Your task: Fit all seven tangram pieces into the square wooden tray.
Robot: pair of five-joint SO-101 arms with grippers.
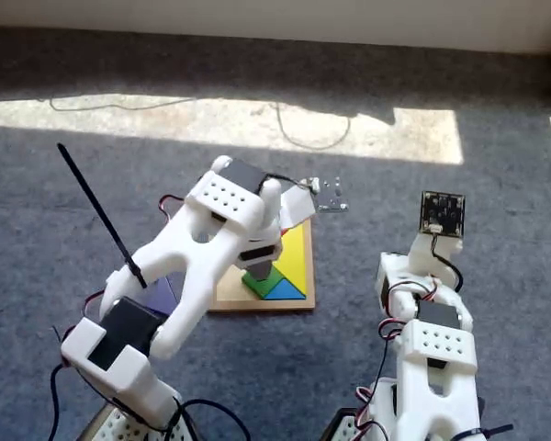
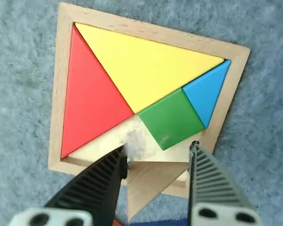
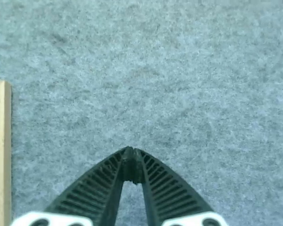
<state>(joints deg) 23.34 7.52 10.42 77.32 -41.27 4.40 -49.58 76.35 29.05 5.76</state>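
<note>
The square wooden tray (image 2: 56, 117) lies on grey carpet and holds a red triangle (image 2: 92, 101), a large yellow triangle (image 2: 146, 66), a small blue triangle (image 2: 207, 94) and a green square (image 2: 172, 117). My left gripper (image 2: 159, 153) hangs over the tray's unfilled corner, shut on a plain wooden triangle (image 2: 153, 186) that overlaps the tray rim. From above, the left arm (image 1: 211, 248) covers most of the tray (image 1: 257, 305). My right gripper (image 3: 132, 162) is shut on nothing above bare carpet, a strip of tray rim (image 3: 0, 150) to one side.
A purple piece (image 1: 163, 296) lies on the carpet beside the tray, half under the left arm. The right arm (image 1: 432, 340) stands apart from the tray. The left wrist camera's circuit board shows beyond the tray, a thin black rod (image 1: 96, 216) sticks out from the left arm, and cables (image 1: 303, 138) cross the sunlit carpet.
</note>
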